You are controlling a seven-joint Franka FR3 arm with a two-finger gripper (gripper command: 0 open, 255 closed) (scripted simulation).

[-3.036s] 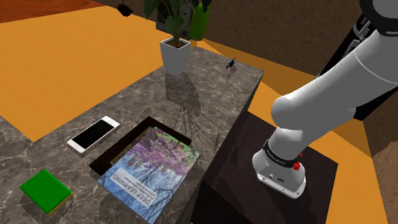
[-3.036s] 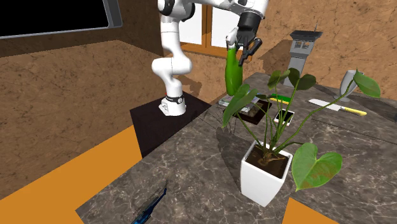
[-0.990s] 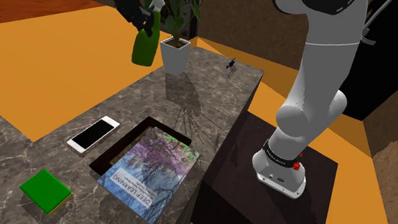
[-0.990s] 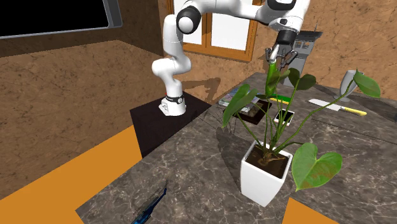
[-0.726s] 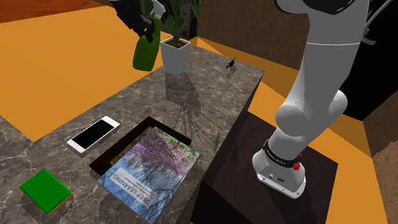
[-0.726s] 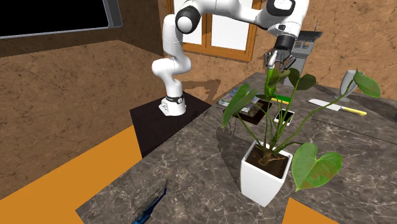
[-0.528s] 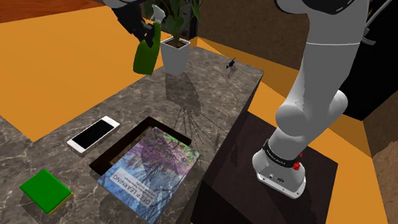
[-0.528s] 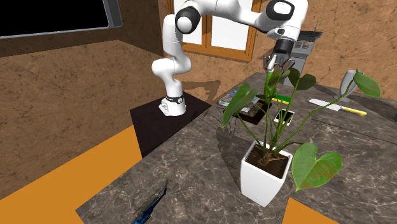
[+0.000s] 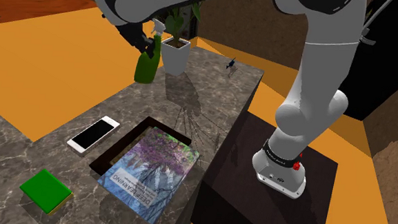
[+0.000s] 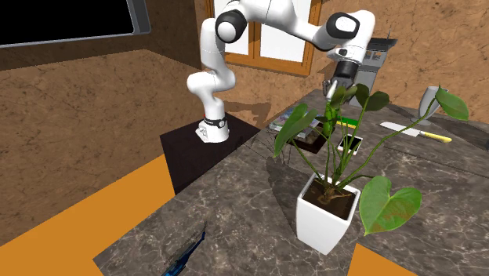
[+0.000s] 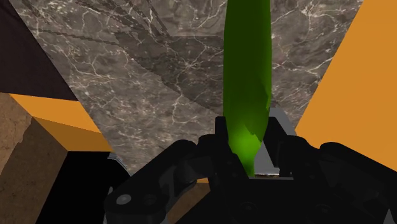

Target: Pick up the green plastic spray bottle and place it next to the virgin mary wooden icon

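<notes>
My gripper [image 9: 143,40] is shut on the neck of the green spray bottle [image 9: 146,65]. The bottle hangs upright, low over the far edge of the marble counter [image 9: 212,94], just left of the white plant pot [image 9: 174,56] in the shoulder view. In the wrist view the green bottle [image 11: 247,70] runs out from between the fingers [image 11: 221,135] of the gripper [image 11: 249,159], over the marble. In the second exterior view the gripper [image 10: 338,83] holds the bottle [image 10: 331,112] behind the plant's leaves. Whether its base touches the counter I cannot tell.
A white phone [image 9: 93,133], a book [image 9: 150,164] in a dark recess and a green square pad [image 9: 46,189] lie nearer on the counter. A grey upright object [image 10: 369,66], a knife [image 10: 415,130] and a potted plant [image 10: 327,208] stand there too. Orange floor [image 9: 48,53] lies beyond the edge.
The arm has swung the bottle from high in the air out over the counter and lowered it beside the white pot. The grip on the bottle is unchanged.
</notes>
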